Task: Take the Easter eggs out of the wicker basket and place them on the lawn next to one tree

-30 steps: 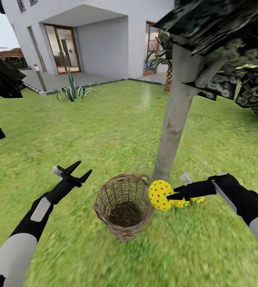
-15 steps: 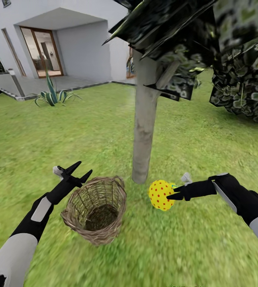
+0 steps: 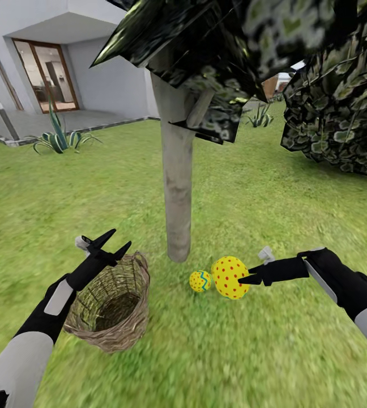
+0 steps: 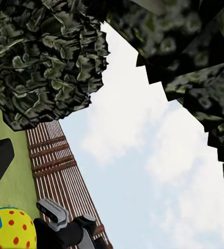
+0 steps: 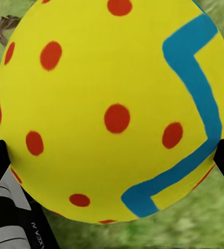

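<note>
Egg in hand: your right gripper (image 3: 241, 279) has its dark jaws clamped on a yellow Easter egg with red dots and a blue zigzag band (image 3: 229, 277), held over the grass near the trunk, likely so you can lower it close to the base.
Egg surface: smooth, hard-looking and rounded in the right wrist view (image 5: 112, 109); a pinch on such a curve could slip, I judge.
Egg on grass: a second, matching yellow egg (image 3: 200, 281) lies on the mottled green lawn (image 3: 251, 351) beside the trunk's foot; it sits there because that is the drop spot.
Third egg: you cannot tell where it is from these views.
Tree: thick, straight pale grey-tan trunk (image 3: 177, 192) under dark angular foliage.
Basket: small round brown wicker basket of open weave (image 3: 111, 303), tilted, its inside looking empty as far as it shows.
Left gripper: your left gripper (image 3: 111, 240) hovers over the basket rim, jaws apart, holding nothing.
Backdrop: white house (image 3: 87, 51) beyond the grass.
</note>
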